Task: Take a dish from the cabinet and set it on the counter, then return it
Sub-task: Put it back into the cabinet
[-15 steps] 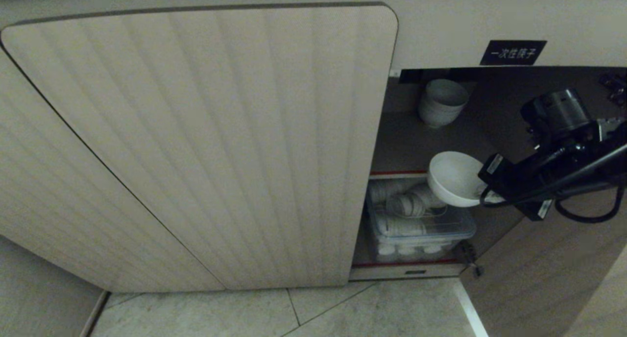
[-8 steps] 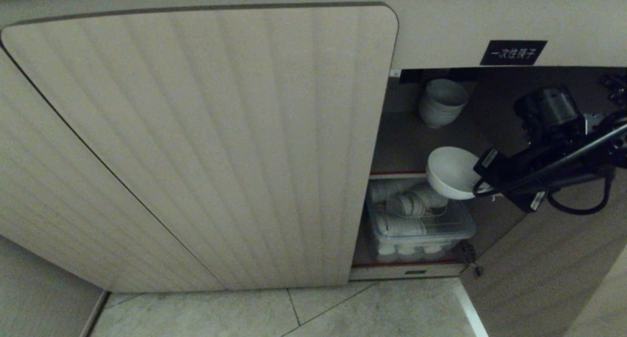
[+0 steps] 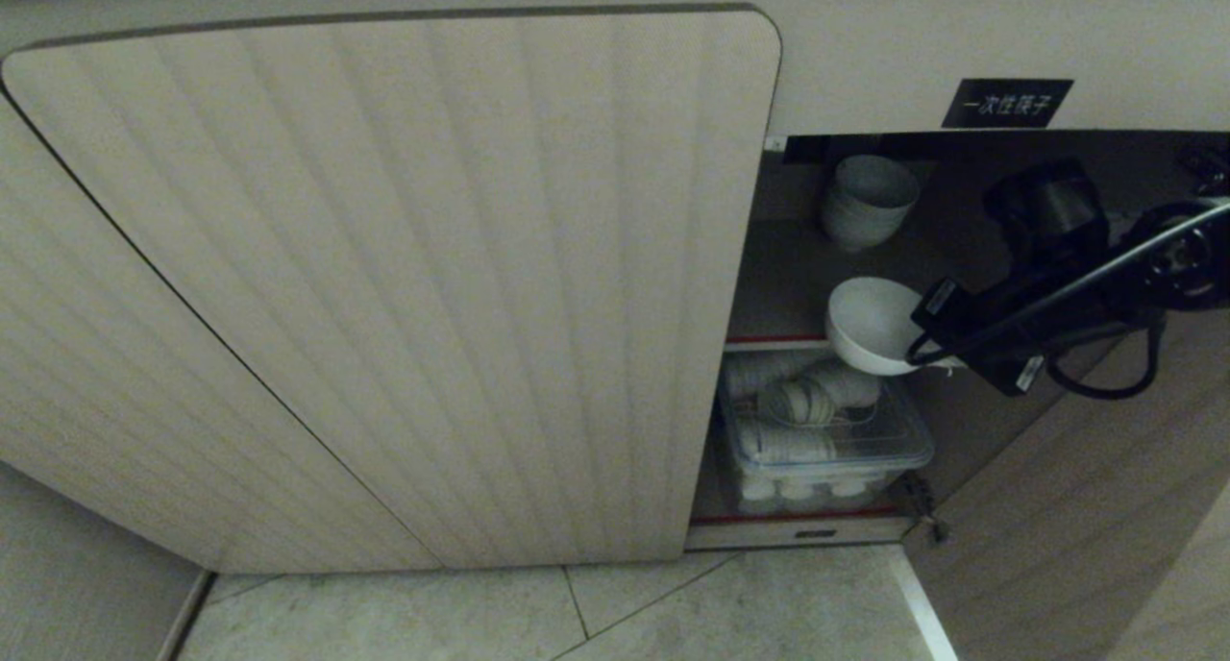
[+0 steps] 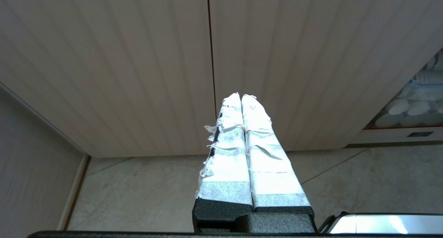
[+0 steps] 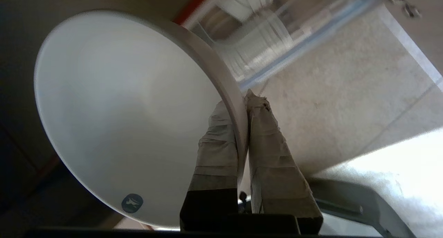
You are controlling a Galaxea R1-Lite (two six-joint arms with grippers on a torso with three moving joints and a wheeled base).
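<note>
The dish [image 3: 870, 323], a small white bowl, hangs tilted at the front edge of the red-edged upper shelf [image 3: 778, 338] inside the open cabinet [image 3: 432, 286]. My right gripper [image 5: 238, 103] is shut on the dish [image 5: 121, 103], one taped finger inside its rim and one outside. In the head view the black right arm [image 3: 1038, 315] reaches in from the right. My left gripper [image 4: 241, 97] is shut and empty, parked low before the closed fluted doors. The counter is out of view.
A stack of white bowls [image 3: 865, 200] stands at the back of the upper shelf. Below it sits a clear plastic box [image 3: 826, 440] of white dishes. The open right door [image 3: 1086, 507] flanks the arm. A black label [image 3: 1006, 102] is above; floor tiles [image 3: 577, 613] below.
My right arm has carried the dish a little to the left, further into the cabinet towards the upper shelf. The grip is unchanged and the left arm is still.
</note>
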